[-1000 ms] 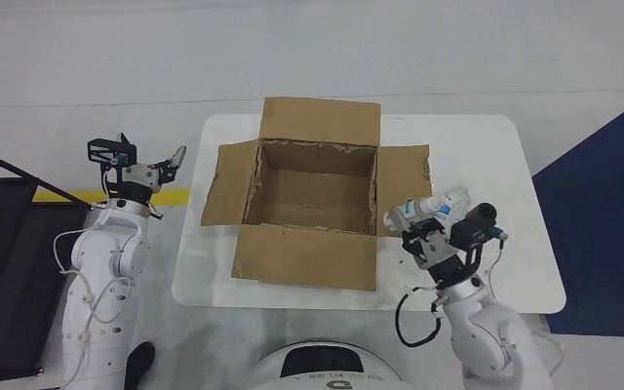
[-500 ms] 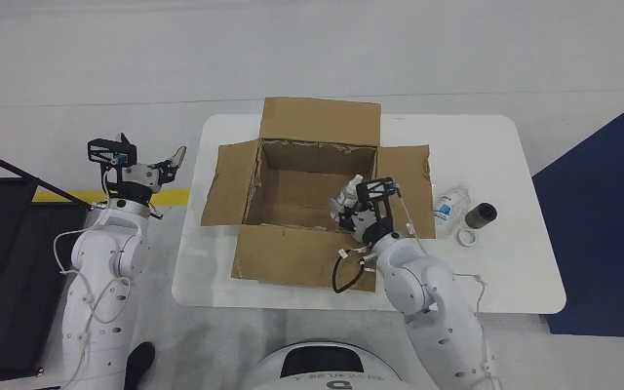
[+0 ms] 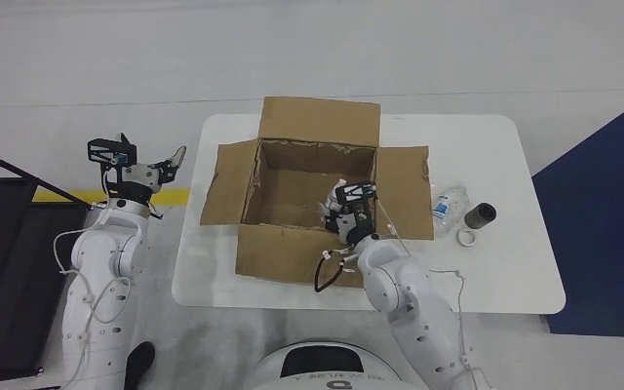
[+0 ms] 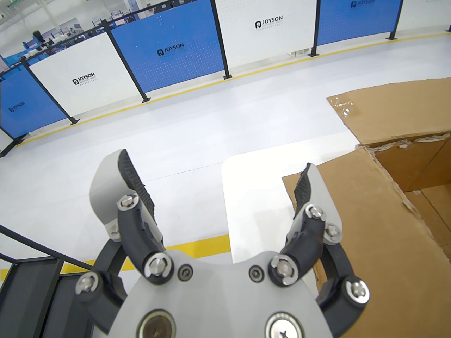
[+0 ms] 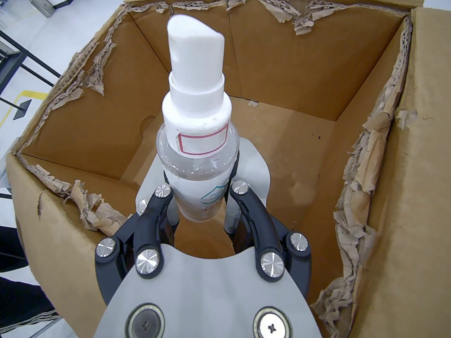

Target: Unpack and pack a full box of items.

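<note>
Now packing: my R pincer clamps spray bottle over open box; L pincer apart; water bottle, canister pending.

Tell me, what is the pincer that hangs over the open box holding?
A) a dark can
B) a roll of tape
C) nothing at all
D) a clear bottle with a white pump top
D: the right pincer is shut on a clear bottle with a white pump top, held above the inside of the open cardboard box.
</note>
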Robot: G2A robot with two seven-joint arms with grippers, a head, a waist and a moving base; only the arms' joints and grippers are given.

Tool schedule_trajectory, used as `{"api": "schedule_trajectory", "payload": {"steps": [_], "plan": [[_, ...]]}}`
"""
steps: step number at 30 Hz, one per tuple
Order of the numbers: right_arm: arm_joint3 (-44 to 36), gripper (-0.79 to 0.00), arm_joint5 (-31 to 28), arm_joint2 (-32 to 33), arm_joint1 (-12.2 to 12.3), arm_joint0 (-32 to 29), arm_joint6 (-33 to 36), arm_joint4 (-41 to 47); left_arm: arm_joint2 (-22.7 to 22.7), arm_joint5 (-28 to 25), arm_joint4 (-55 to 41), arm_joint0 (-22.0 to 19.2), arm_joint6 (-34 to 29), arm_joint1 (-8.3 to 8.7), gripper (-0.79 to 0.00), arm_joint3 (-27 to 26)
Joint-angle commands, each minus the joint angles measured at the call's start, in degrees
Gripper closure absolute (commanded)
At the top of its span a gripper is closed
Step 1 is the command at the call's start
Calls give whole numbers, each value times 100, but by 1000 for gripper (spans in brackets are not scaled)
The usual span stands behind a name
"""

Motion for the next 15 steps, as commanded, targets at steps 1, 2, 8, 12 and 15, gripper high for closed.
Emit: {"api": "schedule_trajectory", "payload": {"steps": [1,2,8,12,15], "plan": [[-186,-717,-77,62,21,-134,-46,46,0,0,0,0,0,0,-785,0],[-300,-760,-121,105,35,-217,-71,66,0,0,0,0,0,0,-785,0],[-1426,-785,-669,452,148,-1009,-331,300,0,0,0,0,0,0,-785,0],[-2217,-785,-1286,911,246,-1684,-717,597,0,0,0,0,0,0,-785,0],[-2593,-785,-1632,1546,305,-2160,-1131,1060,0,0,0,0,0,0,-785,0]]}}
